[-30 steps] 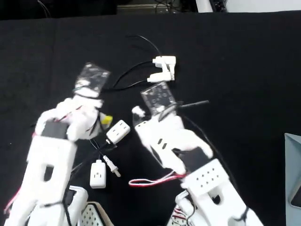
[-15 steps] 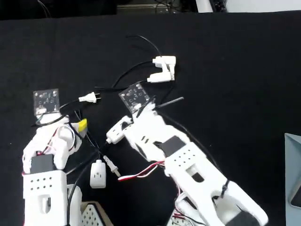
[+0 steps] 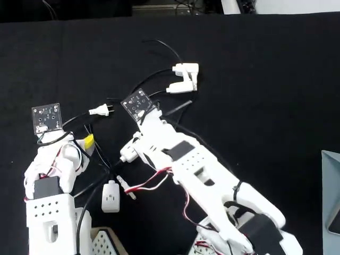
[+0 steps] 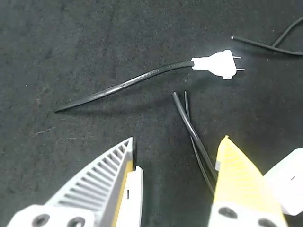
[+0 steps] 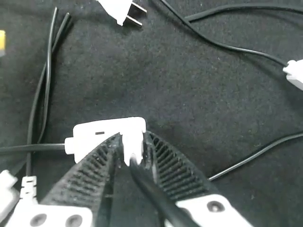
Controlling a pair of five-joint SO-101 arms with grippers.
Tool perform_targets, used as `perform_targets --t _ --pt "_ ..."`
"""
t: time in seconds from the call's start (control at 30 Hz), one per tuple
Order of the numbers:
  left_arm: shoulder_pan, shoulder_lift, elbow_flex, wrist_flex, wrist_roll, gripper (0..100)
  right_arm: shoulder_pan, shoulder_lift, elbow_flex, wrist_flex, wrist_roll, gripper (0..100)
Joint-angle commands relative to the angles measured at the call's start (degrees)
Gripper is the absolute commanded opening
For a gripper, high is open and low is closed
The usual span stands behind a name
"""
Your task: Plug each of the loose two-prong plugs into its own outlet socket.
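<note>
A loose white two-prong plug [image 3: 100,110] [image 4: 215,64] [image 5: 120,9] lies on the black cloth on a black cord. My left gripper [image 3: 81,139] [image 4: 177,139] hovers open just short of it, one finger grey, the other yellow, nothing between them. My right gripper [image 3: 129,152] [image 5: 132,146] is shut on a white plug at the end of a white outlet socket [image 5: 106,134] in the middle of the table. A second socket [image 3: 110,197] lies nearer the front with another plug [image 3: 125,187] beside it.
A white plug and socket pair [image 3: 184,77] sits at the back, joined. Black cords [image 4: 191,127] loop across the cloth between the arms. A teal object [image 3: 330,196] is at the right edge, and a perforated white part [image 3: 103,241] at the front.
The left arm pulled back toward the front left, uncovering the loose plug on the cloth. The right arm swung left and came down onto the middle socket.
</note>
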Motion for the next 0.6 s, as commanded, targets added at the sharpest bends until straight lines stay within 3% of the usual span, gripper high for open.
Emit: perform_targets --t 0.0,0.23,0.57 --pt "-0.66 -0.79 -0.13 -1.41 0.53 28 -0.44 0.31 -3.74 0.7 1.58 1.2" --pt "-0.66 -0.79 -0.04 -1.41 0.53 28 -0.53 0.75 -7.6 8.26 1.58 1.2" --pt "-0.66 -0.79 -0.04 -1.41 0.53 28 -0.62 0.75 -8.48 8.7 1.49 1.2"
